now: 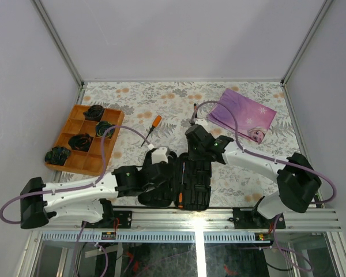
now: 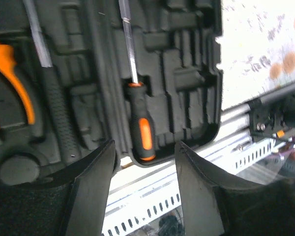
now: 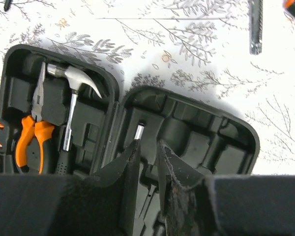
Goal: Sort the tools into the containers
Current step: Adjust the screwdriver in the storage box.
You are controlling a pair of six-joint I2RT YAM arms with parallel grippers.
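Observation:
The black tool case (image 1: 193, 193) lies open at the near table edge. In the right wrist view its left half (image 3: 12, 73) holds orange-handled pliers (image 3: 32, 132) and a hammer (image 3: 73, 93). A black-and-orange screwdriver (image 2: 140, 123) lies in a slot of the other half (image 2: 196, 73). My left gripper (image 2: 145, 150) hangs open just past that handle's end, nothing between its fingers. My right gripper (image 3: 147, 145) stands narrowly open over the same half, the screwdriver's steel tip (image 3: 139, 132) showing beside its left finger. Another orange-handled screwdriver (image 1: 151, 128) lies on the cloth behind the case.
An orange divided tray (image 1: 75, 124) with black coiled lumps stands at the left. A purple printed bag (image 1: 242, 115) lies at the back right. The metal rail (image 1: 219, 216) runs right along the case's near edge. Side walls close the table in.

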